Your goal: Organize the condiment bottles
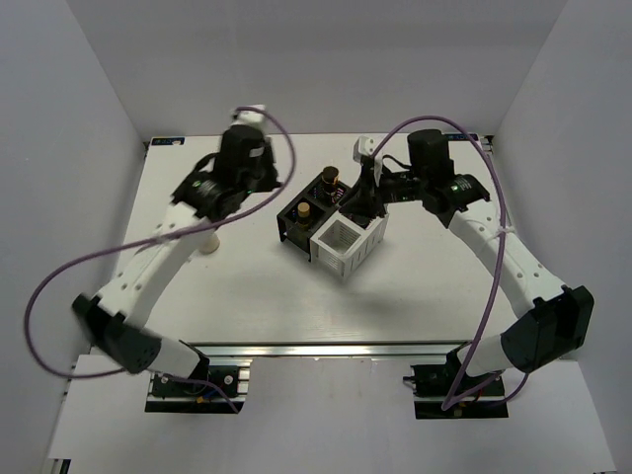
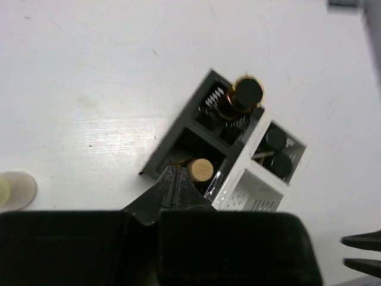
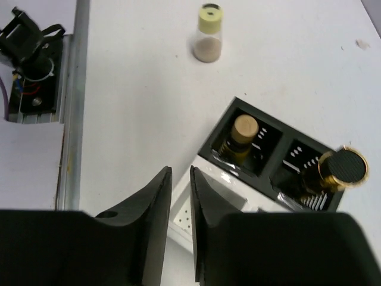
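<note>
Pale bottle (image 3: 208, 33) stood upright, axis vertical, on open table (image 3: 131, 89), well apart from rack (image 3: 217, 141). Left gripper (image 2: 173, 174) pinched closed, empty; right gripper (image 3: 180, 173) narrowly parted, empty.

1 pale bottle (image 3: 208, 39) on the desk (image 3: 149, 89). 1 rack (image 2: 178, 125) with 4 compartments, 2 black and 2 white, holding 1 tan-capped bottle (image 3: 244, 128), 1 black-capped amber bottle (image 3: 342, 170) and 2 dark-capped bottles (image 2: 275, 140).
</note>
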`<move>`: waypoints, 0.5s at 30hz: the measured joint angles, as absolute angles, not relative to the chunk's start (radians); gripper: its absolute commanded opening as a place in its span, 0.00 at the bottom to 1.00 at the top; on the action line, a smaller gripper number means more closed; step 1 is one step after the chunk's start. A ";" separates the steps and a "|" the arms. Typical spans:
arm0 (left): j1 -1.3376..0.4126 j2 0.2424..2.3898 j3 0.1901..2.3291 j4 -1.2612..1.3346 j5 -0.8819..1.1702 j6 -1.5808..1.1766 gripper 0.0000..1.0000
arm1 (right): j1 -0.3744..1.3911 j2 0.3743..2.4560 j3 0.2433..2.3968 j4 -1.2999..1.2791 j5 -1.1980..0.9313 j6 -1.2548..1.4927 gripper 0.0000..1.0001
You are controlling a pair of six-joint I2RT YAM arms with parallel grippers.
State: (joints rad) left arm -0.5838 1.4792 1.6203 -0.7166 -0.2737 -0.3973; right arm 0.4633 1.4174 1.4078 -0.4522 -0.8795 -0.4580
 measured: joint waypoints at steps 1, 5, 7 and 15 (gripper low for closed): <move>-0.561 1.417 1.589 -0.717 -0.276 -0.422 0.05 | 0.476 1.417 1.408 -0.451 -0.888 -0.471 0.26; -0.417 1.177 1.431 -0.769 -0.306 -0.514 0.71 | 0.595 1.448 1.436 -0.465 -0.839 -0.511 0.53; -0.355 1.096 1.351 -0.812 -0.328 -0.570 0.80 | 0.694 1.496 1.486 -0.472 -0.767 -0.521 0.63; -0.219 1.075 1.146 -0.942 -0.374 -0.648 0.92 | 0.865 1.773 1.716 -0.478 -0.593 -0.388 0.73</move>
